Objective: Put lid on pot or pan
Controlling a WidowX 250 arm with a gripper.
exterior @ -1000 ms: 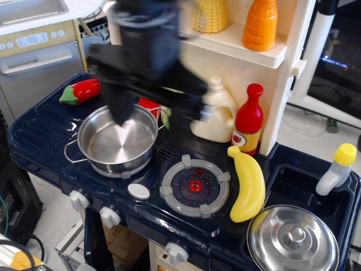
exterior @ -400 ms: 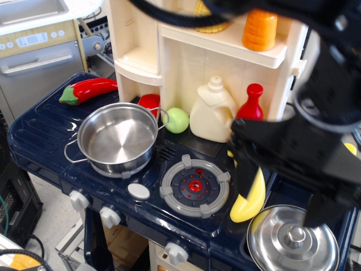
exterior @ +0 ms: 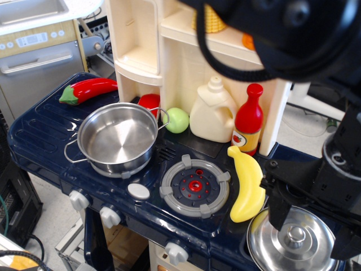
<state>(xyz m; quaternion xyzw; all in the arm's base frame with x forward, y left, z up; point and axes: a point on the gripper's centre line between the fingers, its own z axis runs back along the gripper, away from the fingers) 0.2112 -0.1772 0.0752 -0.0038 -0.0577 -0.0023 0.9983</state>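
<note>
On your far left a glossy red pepper (exterior: 87,90) lies on the dark blue plastic counter (exterior: 34,141). Just right of it sits the pot (exterior: 117,139): polished steel, straight-walled, flat-bottomed, with two thin wire loop handles, empty and uncovered on the left burner. Behind it you have a green ball (exterior: 177,119), a cream jug (exterior: 212,112) and a red bottle (exterior: 249,119), all smooth moulded plastic. The grey burner ring (exterior: 195,186) is bare, and a curved yellow banana (exterior: 247,184) lies just beside it.

At the lower right the lid (exterior: 292,241) rests in the sink recess, well apart from the pot: shiny, gently domed, ringed, with a round steel knob (exterior: 295,235) at its centre. Your gripper (exterior: 307,231) stands over it with its black fingers spread to either side of the knob, one finger (exterior: 279,208) left of it and the other at the right edge; whether they touch the lid you cannot tell.

The knob is small, round and slick, so a grip that closes off-centre could squeeze it out and let the lid drop or tilt. The banana is near the lid's rim, and a low carry to the left may sweep it along. The pot sits loose on its burner; a lid set down crooked could catch the rim or a wire handle and shove the pot.
</note>
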